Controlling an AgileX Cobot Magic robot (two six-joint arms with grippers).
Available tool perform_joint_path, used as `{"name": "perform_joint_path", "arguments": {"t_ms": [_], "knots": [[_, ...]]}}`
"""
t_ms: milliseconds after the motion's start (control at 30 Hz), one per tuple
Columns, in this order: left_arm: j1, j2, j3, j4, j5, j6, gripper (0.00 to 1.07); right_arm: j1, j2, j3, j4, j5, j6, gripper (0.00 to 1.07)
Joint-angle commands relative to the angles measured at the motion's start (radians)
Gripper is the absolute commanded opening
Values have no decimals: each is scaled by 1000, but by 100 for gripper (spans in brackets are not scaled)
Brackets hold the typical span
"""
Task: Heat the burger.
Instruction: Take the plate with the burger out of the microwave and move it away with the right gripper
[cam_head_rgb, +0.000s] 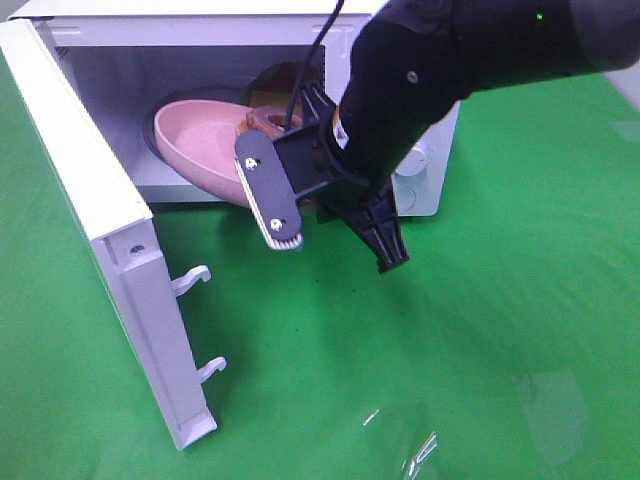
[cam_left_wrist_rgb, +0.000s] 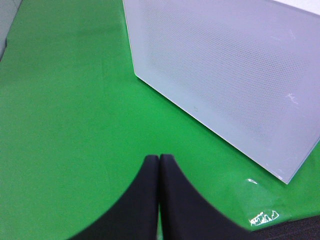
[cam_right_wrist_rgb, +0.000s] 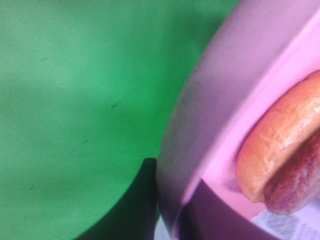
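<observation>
Your right gripper (cam_head_rgb: 283, 150) has its jaws pinching the rim of the pink bowl (cam_head_rgb: 195, 140), half inside the microwave (cam_head_rgb: 425, 170). The burger (cam_right_wrist_rgb: 280, 150) sits in that bowl. Door (cam_head_rgb: 110, 250) stands open. Left gripper (cam_left_wrist_rgb: 159, 162): jaws pressed together, over green bench (cam_left_wrist_rgb: 65, 100). Left to do: release, shut door, start heating.

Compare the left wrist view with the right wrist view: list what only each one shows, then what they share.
Only the left wrist view shows the white microwave from outside, its perforated wall, and the left gripper with its fingers pressed together over bare cloth. Only the right wrist view shows the pink bowl, gripped at its rim, with the burger inside, bun and dark patty visible. Both show the green tablecloth.
</observation>
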Motion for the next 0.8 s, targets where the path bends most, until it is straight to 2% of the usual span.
{"name": "perform_joint_path", "arguments": {"t_ms": [33,67,167,233,367,433,800], "knots": [[4,-8,2,-4,-11,-4,0,3,-56,63,-59,-62,11,0],[4,-8,2,-4,-11,-4,0,3,-86,107,-84,-79,28,0],[4,-8,2,-4,-11,-4,0,3,-102,124,-99,-81,41,0],[4,-8,2,-4,-11,-4,0,3,-166,205,-170,-58,96,0],[4,-8,2,-4,-11,-4,0,3,-201,239,-193,-40,108,0],[4,-8,2,-4,-11,-4,0,3,-285,312,-236,-2,126,0],[4,-8,2,-4,-11,-4,0,3,-503,472,-249,154,187,0]]}}
